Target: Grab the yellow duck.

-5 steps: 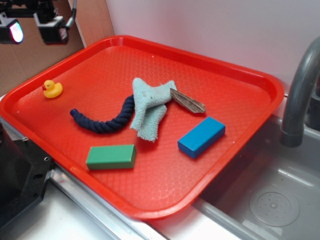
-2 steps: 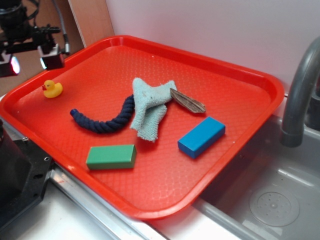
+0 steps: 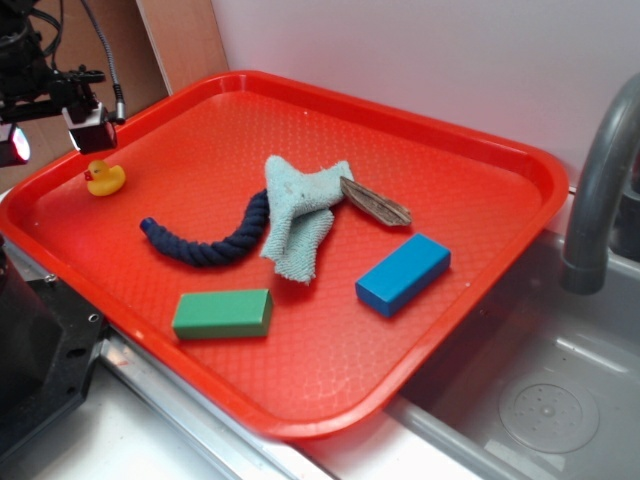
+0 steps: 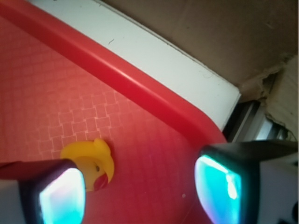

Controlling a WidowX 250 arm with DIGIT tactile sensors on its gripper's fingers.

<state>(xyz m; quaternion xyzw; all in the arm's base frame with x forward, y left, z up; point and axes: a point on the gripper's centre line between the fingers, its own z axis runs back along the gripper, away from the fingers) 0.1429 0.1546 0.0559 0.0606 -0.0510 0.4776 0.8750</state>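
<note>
Near the far left corner of the tray [image 3: 520, 215], the gripper [image 4: 140, 189] is hanging with jaws apart over the duck [image 4: 91, 161]; nothing is being held; lowering and closing are remaining.

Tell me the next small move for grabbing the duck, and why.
Probably shift the end effector sideways toward the yellow duck, then lower. In the wrist view the jaws stand open, but the duck sits by one finger rather than centred in the gap, on the red tray.
</note>
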